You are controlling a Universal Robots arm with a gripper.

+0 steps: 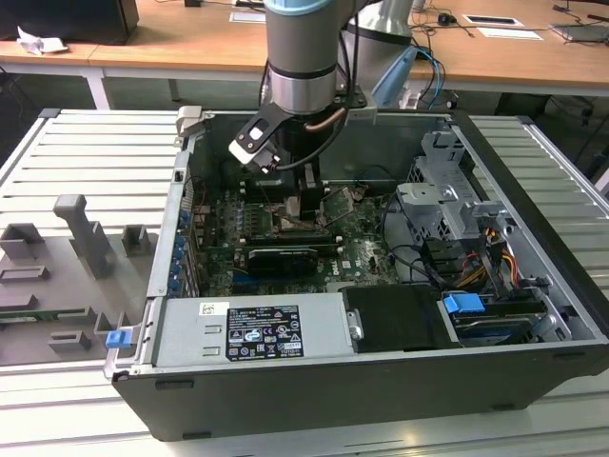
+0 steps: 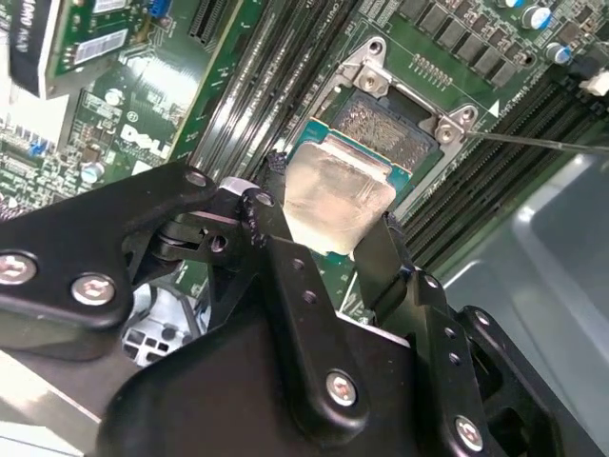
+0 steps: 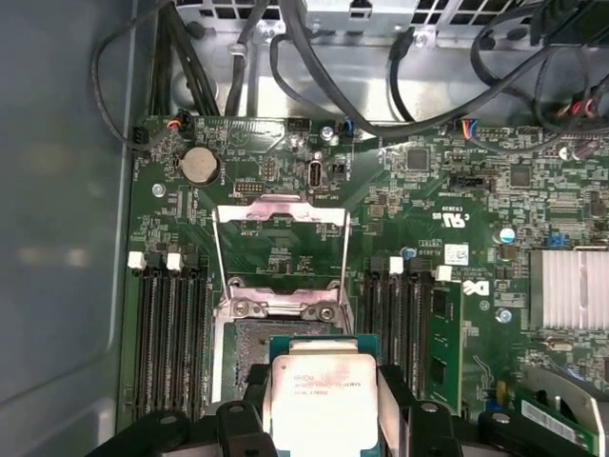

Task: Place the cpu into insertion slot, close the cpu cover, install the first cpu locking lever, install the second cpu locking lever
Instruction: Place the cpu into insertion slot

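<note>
Jaws pinching flat silvery square cpu (image 3: 324, 405) by its edges | dark insertion slot (image 3: 249, 354) partly under it | shiny cpu cover (image 3: 285, 211) open

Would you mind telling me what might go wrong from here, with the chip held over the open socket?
1. The gripper holds the chip only partly over the socket. Lowered like this, a corner could catch the socket's edge and cause damage.
2. The fingers pinch just the chip's edges, so it might slip or tilt.
3. The open cover hinges right beside the socket, so a bump could drop it early.
</note>
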